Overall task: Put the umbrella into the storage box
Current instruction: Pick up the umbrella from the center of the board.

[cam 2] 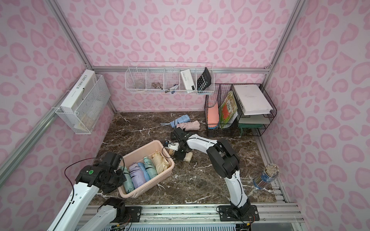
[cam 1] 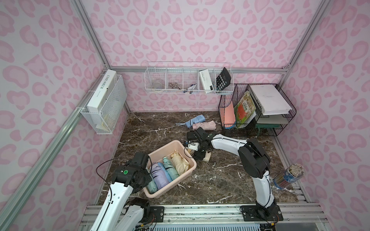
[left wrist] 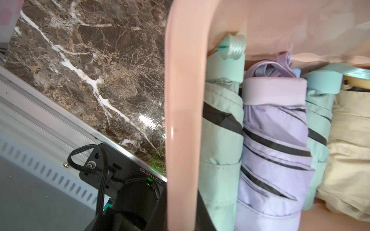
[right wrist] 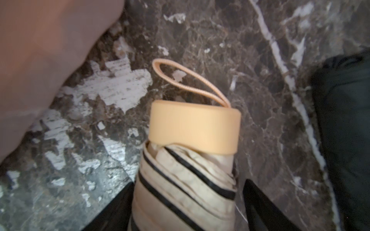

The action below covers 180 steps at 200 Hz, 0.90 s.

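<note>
jaws of the left gripper point(left wrist: 181, 217) clamp the storage box point(cam 1: 178, 180) rim; the right gripper point(right wrist: 188, 200) straddles a cream umbrella point(right wrist: 194, 130) just outside it, grip unclear. five umbrellas point(cam 1: 159, 175) lie inside, three umbrellas point(cam 1: 197, 120) behind.

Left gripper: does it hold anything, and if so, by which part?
Yes: the left gripper is shut on the storage box, gripping its rim on the wall beside the mint umbrella.

Pink leopard-print walls point(cam 1: 180, 30); brown marble tabletop point(cam 1: 160, 128).
</note>
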Tool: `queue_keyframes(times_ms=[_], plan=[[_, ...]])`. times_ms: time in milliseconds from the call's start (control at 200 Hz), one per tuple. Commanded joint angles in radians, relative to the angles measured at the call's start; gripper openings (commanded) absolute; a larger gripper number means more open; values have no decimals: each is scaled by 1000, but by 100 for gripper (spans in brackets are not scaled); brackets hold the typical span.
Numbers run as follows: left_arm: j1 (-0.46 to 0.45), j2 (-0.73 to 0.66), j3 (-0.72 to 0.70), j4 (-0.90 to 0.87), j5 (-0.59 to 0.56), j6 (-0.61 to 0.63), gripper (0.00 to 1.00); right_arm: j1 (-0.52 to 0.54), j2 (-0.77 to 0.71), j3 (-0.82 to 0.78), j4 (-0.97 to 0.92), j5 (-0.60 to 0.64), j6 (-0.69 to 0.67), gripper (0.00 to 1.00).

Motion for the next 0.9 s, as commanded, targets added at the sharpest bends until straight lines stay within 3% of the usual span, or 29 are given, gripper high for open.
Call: queue_keyframes(times_ms=[0, 260, 405, 495, 740, 895], plan=[[1, -8, 5, 0, -45, -2, 13, -1, 13, 2, -13, 35, 22, 67], [0, 0, 8, 15, -37, 6, 12, -2, 22, -22, -20, 51, 41, 60], [1, 3, 11, 37, -32, 20, 12, -13, -18, -36, -15, 9, 64, 30], [0, 8, 11, 61, -27, 31, 12, -31, -63, -49, -16, -32, 91, 17], [0, 47, 12, 143, 7, 69, 9, -69, -251, -138, 19, -54, 205, 7], [0, 97, 15, 211, 94, 89, 9, -75, -374, -179, 13, -75, 330, 4]])
